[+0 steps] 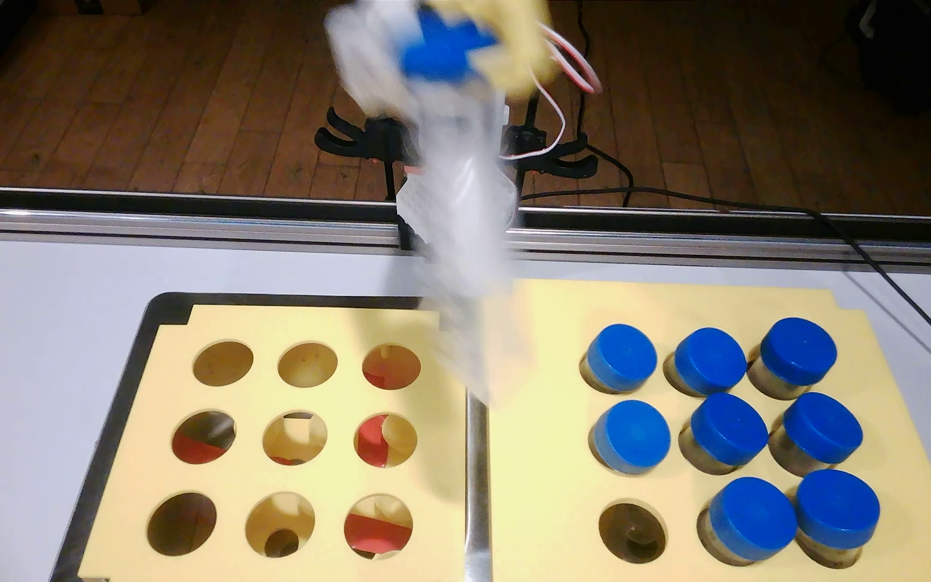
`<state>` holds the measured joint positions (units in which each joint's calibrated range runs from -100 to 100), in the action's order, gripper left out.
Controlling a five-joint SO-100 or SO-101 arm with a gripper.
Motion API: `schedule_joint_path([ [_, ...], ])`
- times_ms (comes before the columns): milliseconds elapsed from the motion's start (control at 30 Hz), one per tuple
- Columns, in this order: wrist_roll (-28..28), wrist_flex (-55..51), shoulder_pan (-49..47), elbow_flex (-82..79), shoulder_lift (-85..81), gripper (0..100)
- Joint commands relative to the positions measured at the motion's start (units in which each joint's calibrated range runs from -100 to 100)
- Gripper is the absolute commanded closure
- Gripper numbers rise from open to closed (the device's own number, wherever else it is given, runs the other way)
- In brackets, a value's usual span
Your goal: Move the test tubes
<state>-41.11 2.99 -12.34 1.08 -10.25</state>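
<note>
Counting eight tubes (pixel 729 431) seated in the right rack (pixel 541 447), blue caps up, filling every spot but one. Spotting that one free hole (pixel 632 531) at the rack's near-left corner. Looking over at the left rack (pixel 250 397) in its tray (pixel 110 425) on the desk (pixel 32 336): nine holes, not a tube in any of them.

Up high now, above the desk's far edge and about midway along it: hand (pixel 441 39) heavily blurred, closed around the blue cap of a ninth tube (pixel 469 313), white finger on one side, yellow on the other as far as the smear allows. Carried clear of both racks, touching nothing below.

Reading the long axis as steeply upright: cap at the top, clear body trailing down toward the gap between the two racks, bottom end leaning a little to the right in the fixed view. Hard to call the exact tilt through the blur.

Judging progress: nearly done, if filling the right rack is the aim. Left to do: bring this last tube over the near-left hole, square it up, lower it in, let go.
</note>
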Motion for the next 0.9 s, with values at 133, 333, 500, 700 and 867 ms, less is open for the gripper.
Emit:
schedule_joint_path([
  [133, 2.78, -4.67, -9.11, -9.93, 1.35, 93],
  [333, 3.14, -6.89, -10.59, -9.84, 1.53, 93],
  [500, 3.67, -6.89, -10.74, -9.47, 4.13, 93],
  [700, 3.61, -6.89, -10.82, -5.75, 10.12, 93],
  [867, 3.51, -9.79, -12.15, -6.21, 14.03, 93],
])
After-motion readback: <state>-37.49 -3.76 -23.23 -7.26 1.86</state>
